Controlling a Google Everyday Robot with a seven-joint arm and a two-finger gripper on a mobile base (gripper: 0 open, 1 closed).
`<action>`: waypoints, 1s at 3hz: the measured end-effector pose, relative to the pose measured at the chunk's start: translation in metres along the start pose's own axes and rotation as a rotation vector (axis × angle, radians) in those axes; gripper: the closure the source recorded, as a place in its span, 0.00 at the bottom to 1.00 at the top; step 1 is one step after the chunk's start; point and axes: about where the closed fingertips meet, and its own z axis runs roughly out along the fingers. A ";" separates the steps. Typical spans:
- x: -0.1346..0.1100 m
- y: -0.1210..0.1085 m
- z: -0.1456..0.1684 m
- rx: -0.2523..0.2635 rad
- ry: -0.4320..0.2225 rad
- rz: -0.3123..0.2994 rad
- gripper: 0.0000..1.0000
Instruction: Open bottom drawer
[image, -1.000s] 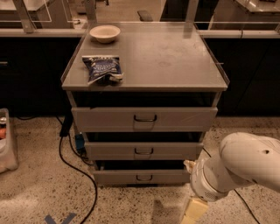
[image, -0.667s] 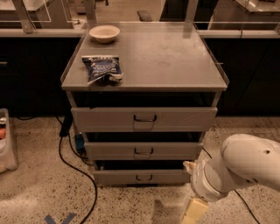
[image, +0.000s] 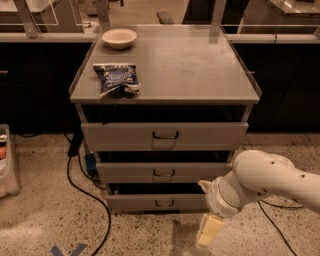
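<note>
The bottom drawer (image: 150, 202) is the slimmest and narrowest of three grey drawers in the cabinet, low near the floor, with a small dark loop handle (image: 164, 203) at its centre. It looks closed or nearly so. My white arm reaches in from the right, and my gripper (image: 207, 226) hangs low in front of the drawer's right end, to the right of and below the handle, apart from it. One cream finger (image: 209, 231) points down toward the floor.
The mid-width drawer (image: 165, 172) and the wide top drawer (image: 165, 135) sit above. On the cabinet top (image: 200, 70) lie a blue snack bag (image: 116, 78) and a white bowl (image: 119, 38). A black cable (image: 85, 195) runs over the speckled floor at left. A white bin (image: 7, 165) stands at far left.
</note>
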 end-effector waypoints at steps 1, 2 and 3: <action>0.008 -0.019 0.028 -0.014 0.016 -0.004 0.00; 0.024 -0.016 0.048 -0.026 0.048 0.016 0.00; 0.037 -0.010 0.067 -0.009 0.047 0.057 0.00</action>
